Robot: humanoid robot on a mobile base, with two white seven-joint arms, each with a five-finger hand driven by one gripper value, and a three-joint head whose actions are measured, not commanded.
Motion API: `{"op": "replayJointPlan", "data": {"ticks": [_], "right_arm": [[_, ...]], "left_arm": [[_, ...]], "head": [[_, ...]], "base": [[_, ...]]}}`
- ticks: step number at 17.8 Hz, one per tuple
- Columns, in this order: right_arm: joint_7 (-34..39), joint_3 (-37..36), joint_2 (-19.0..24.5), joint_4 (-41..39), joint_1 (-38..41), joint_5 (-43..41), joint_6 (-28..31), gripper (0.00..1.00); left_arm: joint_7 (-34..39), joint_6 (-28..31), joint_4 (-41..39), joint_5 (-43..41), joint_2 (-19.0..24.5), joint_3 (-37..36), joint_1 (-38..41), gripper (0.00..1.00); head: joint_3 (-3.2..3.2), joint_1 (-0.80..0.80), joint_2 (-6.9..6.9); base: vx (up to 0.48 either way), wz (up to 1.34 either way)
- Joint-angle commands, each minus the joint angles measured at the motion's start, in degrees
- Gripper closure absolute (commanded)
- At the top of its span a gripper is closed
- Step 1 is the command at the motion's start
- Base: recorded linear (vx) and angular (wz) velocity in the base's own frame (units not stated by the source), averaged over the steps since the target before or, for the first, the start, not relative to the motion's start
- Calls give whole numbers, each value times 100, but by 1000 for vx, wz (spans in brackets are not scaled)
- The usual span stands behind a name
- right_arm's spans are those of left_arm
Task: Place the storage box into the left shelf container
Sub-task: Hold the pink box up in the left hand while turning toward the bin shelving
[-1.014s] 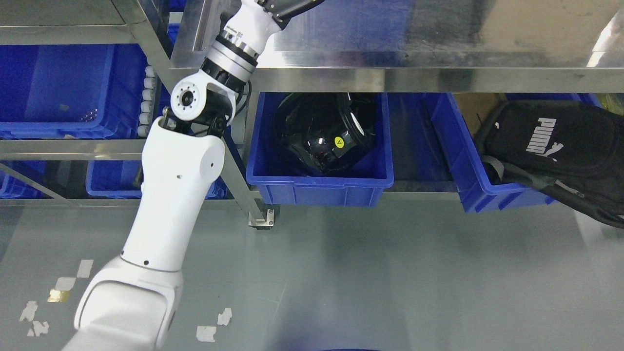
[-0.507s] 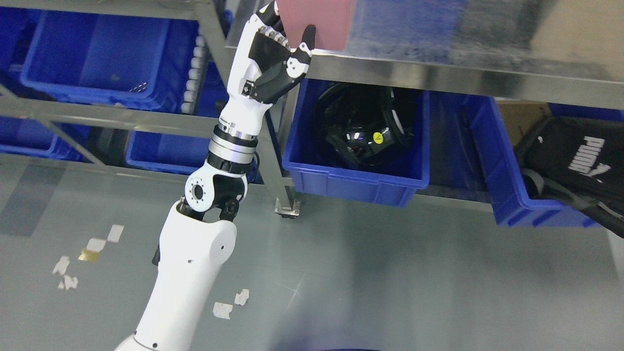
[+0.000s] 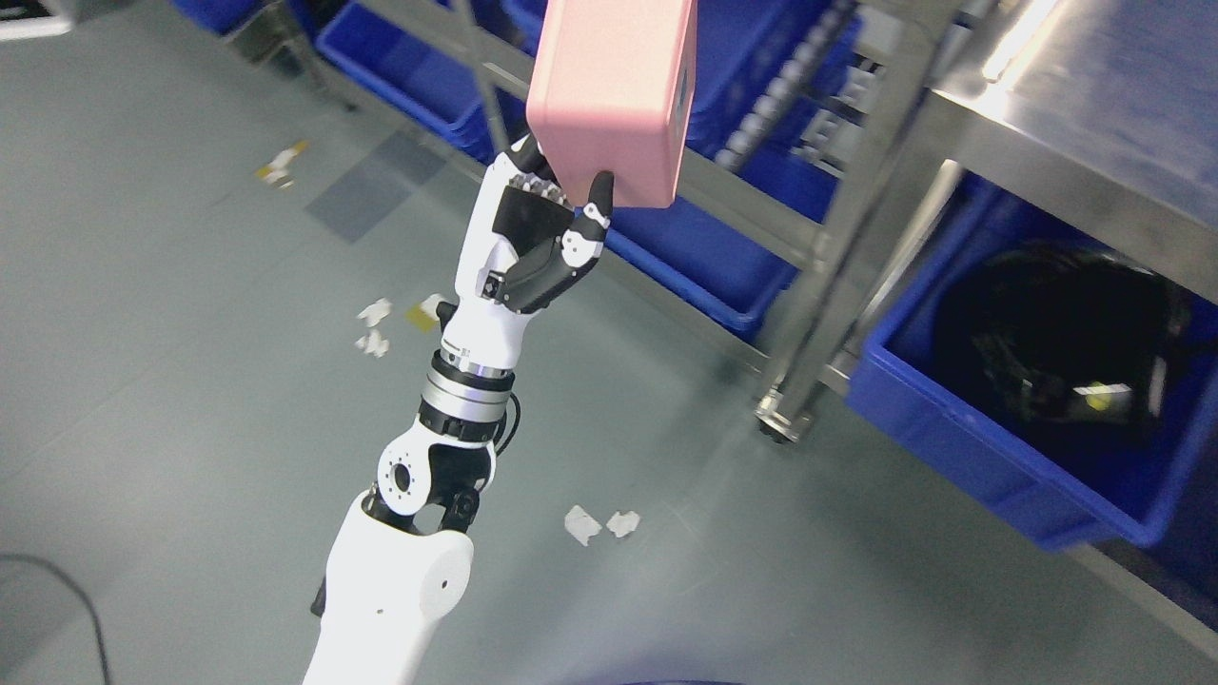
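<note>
I see my left hand up at centre, with the box on top of it at the upper edge. The shelf runs behind, from upper left to right. A bin sits low in the shelf at right, a helmet inside it. More bins lie behind the box. Paper scraps lie on the floor right of my arm

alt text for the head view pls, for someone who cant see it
The robot's left hand holds a pink storage box raised above a grey floor, in front of a metal shelf rack lined with blue bins. At the right, one blue bin on the bottom shelf holds a dark, glossy object. Bits of tape dot the floor.
</note>
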Motion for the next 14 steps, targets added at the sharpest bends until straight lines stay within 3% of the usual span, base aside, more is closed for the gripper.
{"op": "replayJointPlan", "data": {"ticks": [1,5,14], "right_arm": [[4,0,-100,-100,-26,-123,11,0],[-4,0,-100,-100,-26,-123,11,0],[4,0,-100,-100,-26,-123,11,0]], "left_arm": [[22,-125,-261,-7,99,374,1078,98],[31,-125,-174,2,99,638,1563,98],[-39,-195,-121,2,99,1236,1810,98]], "head": [[0,0,0],[0,0,1],[0,0,1]], "base": [[86,1314],[138,1209],[268,959]]}}
